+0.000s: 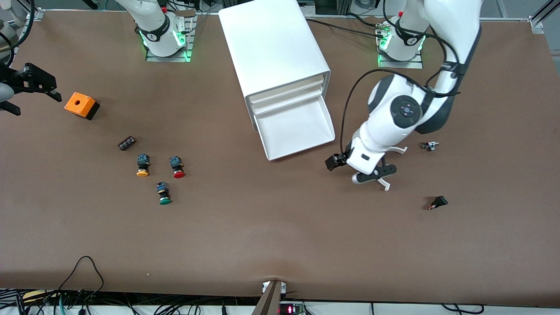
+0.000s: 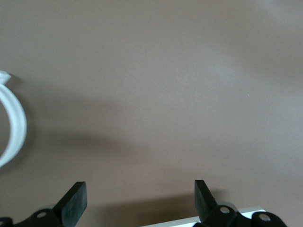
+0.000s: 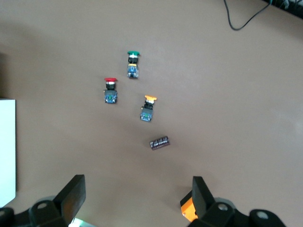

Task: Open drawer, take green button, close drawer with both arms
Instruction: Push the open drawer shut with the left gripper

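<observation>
1. The left gripper [image 1: 379,175] hangs well above bare brown table [image 1: 280,236], just off the open drawer's [image 1: 297,127] corner toward the left arm's end, its jaws spread wide and holding nothing.
2. In the left wrist view, two black fingertips [image 2: 73,201] stand well apart over plain tabletop, with a curved white strip [image 2: 16,123] lying off to one side.
3. The drawer, lowest in the white cabinet [image 1: 273,48], is pulled out and shows only its white floor.
4. The right gripper [image 1: 33,83] waits high at the right arm's end of the table, beside an orange box [image 1: 81,105], fingers wide apart and empty.
5. The green-capped button [image 1: 164,193] lies on the table between the right gripper and the drawer, well apart from both; it is nearest the front camera of three buttons.
6. The red-capped button [image 1: 177,167] and the yellow-capped button [image 1: 142,165] lie just beside it, and a small black cylinder [image 1: 127,143] lies near them, toward the orange box.
7. Two small dark parts lie near the left gripper, toward the left arm's end: one [image 1: 430,146] farther from the front camera, one [image 1: 437,203] nearer.
</observation>
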{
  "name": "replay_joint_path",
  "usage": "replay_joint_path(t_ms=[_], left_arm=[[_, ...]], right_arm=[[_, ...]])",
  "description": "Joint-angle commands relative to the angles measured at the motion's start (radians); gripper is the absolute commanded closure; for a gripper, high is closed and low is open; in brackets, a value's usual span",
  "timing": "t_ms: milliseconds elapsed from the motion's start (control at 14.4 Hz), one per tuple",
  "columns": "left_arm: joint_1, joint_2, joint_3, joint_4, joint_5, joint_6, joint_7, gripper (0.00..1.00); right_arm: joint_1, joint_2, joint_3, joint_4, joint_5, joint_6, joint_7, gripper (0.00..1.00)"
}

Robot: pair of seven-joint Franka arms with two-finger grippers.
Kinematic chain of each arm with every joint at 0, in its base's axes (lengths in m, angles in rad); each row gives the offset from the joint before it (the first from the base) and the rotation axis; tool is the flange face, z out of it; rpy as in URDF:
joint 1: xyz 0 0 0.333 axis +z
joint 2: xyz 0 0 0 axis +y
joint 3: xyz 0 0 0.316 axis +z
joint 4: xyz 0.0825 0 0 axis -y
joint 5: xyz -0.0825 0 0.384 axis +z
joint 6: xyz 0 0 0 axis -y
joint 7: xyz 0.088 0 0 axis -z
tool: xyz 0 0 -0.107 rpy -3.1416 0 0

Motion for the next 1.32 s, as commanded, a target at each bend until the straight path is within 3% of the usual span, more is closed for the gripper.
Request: replay_joint_path(t_ms=[0, 348, 557, 765, 1253], left_arm=[[-0.042, -0.020, 0.004, -0.108, 0.018, 0.110, -0.038, 0.00], [-0.111, 0.028, 0.007, -0.130, 0.038, 0.179, -0.143, 0.00], [-0.114, 0.074, 0.012, -0.075, 0.090, 0.180, -0.146, 0.00], [-0.108, 0.160, 0.021, 0.054, 0.120, 0.213, -0.149, 0.00], [-0.132, 0.245, 0.029, 0.082, 0.115, 0.265, -0.211, 0.00]], right_arm=[[-0.007, 0.000, -0.024, 0.012, 0.001, -0.035, 0.046, 0.00], [-0.006, 0.003, -0.021, 0.012, -0.016, -0.028, 0.041, 0.00], [-0.006, 0.001, -0.028, 0.012, -0.010, -0.034, 0.045, 0.00], [-0.007, 0.001, -0.032, 0.012, -0.001, -0.032, 0.047, 0.00], [-0.007, 0.006, -0.041, 0.010, -0.004, -0.037, 0.034, 0.00]])
